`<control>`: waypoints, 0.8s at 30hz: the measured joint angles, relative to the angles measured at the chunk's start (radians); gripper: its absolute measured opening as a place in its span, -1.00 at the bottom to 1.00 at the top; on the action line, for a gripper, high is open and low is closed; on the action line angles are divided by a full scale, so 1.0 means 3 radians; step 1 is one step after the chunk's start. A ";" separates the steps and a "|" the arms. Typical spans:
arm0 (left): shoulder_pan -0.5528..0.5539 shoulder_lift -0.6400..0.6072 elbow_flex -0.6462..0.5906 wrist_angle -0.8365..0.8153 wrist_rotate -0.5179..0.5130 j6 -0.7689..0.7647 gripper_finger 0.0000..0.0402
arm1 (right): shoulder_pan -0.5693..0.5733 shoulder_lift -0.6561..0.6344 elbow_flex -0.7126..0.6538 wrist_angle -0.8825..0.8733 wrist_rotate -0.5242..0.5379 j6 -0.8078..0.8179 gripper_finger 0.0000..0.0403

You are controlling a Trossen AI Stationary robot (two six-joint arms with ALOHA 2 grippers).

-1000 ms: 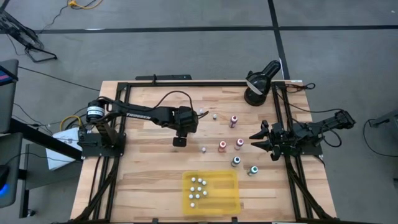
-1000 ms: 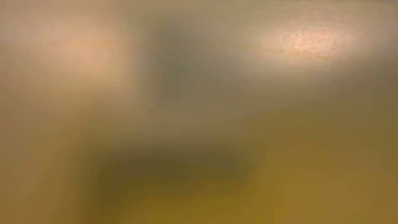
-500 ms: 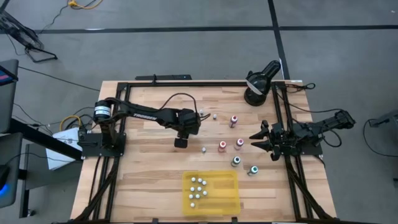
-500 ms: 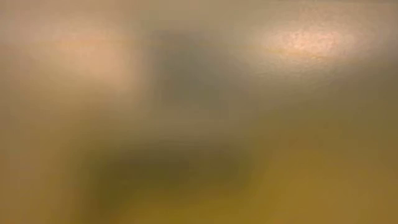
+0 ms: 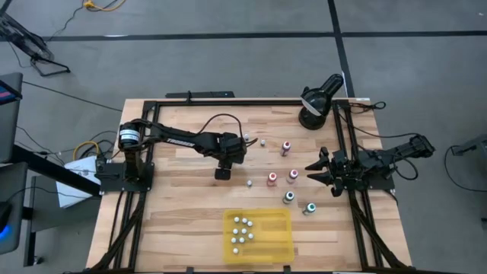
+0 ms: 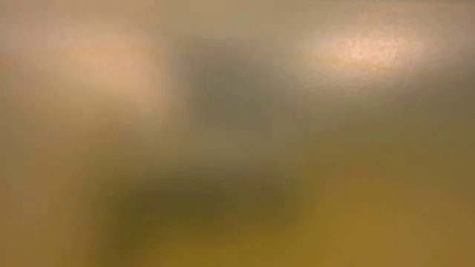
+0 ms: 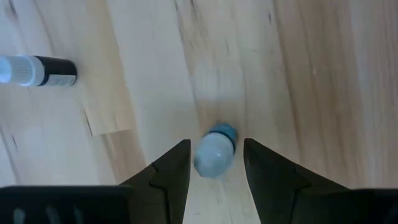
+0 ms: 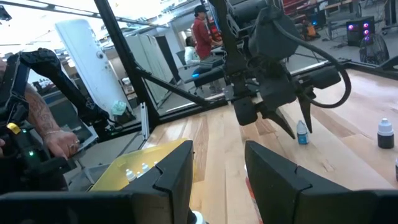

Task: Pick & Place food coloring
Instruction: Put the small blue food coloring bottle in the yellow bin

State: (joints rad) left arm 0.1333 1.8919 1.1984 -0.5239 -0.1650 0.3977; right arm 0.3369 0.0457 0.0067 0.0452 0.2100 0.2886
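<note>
A small blue food-colouring bottle with a white cap [image 7: 214, 152] stands upright on the wooden table. My left gripper [image 7: 216, 146] hangs over it, open, pointing down, one finger on either side and a gap to each. In the high view this gripper [image 5: 234, 143] is at the table's middle, toward the far side, by the bottle [image 5: 246, 138]. A dark bottle [image 7: 40, 70] stands close by. My right gripper [image 8: 217, 180] waits open at the right edge [image 5: 318, 171]. The yellow tray [image 5: 281, 243] near the near edge holds several bottles. The low view is a blur.
Red and pink bottles [image 5: 272, 179] [image 5: 286, 147] and teal ones [image 5: 288, 197] [image 5: 309, 207] stand between the two grippers. A black lamp-like object [image 5: 316, 103] sits at the far right corner. People stand beyond the table's left side [image 8: 202, 31].
My left arm has come down a little, bringing its gripper closer over the blue bottle. Bottles, tray and right arm have stayed where they were.
</note>
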 joint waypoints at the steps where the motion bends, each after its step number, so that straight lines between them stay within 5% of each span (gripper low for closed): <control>1: -0.0001 0.0000 0.0001 0.0001 0.0000 -0.0001 -0.30 | 0.0000 0.0000 -0.0001 0.0000 -0.0001 0.0000 -0.32; 24: 0.0004 0.0000 0.0229 -0.0216 0.0176 -0.0004 -0.30 | 0.0000 0.0000 -0.0001 0.0000 -0.0001 0.0000 -0.32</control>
State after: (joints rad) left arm 0.1345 1.8919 1.2671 -0.5887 -0.1122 0.3965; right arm 0.3369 0.0456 0.0064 0.0452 0.2097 0.2886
